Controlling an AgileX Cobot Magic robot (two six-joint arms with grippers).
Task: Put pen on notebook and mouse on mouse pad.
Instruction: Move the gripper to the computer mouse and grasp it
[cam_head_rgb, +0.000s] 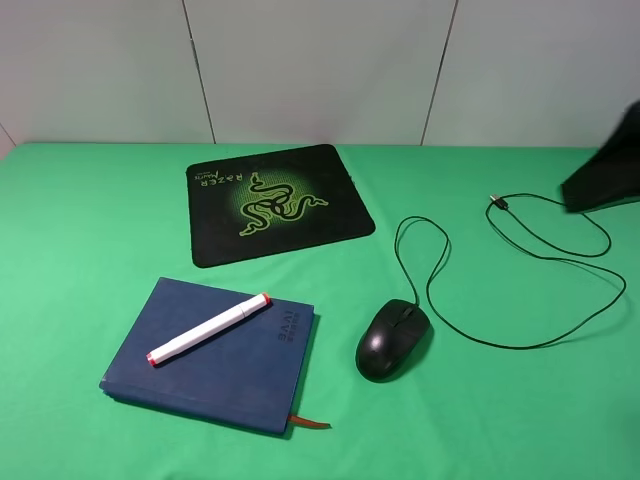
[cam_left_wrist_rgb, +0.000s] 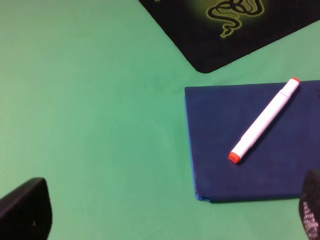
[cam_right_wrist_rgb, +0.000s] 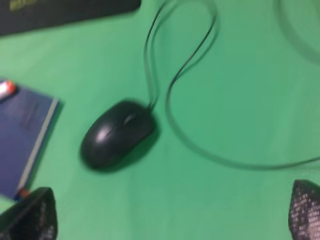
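The left pincer (cam_left_wrist_rgb: 168, 210) hangs with its jaws wide apart and nothing between them, above the green bench (cam_head_rgb: 80, 230) beside the notebook (cam_head_rgb: 235, 375). The right pincer (cam_right_wrist_rgb: 168, 212) is likewise spread and empty, over the bench near the mouse (cam_head_rgb: 393, 340). The pen (cam_head_rgb: 209, 329) lies slantwise on the notebook. The mouse sits on the bench just right of the notebook, apart from the mouse pad (cam_head_rgb: 275, 205), which lies farther back. Its cable (cam_head_rgb: 515, 348) loops away to the right.
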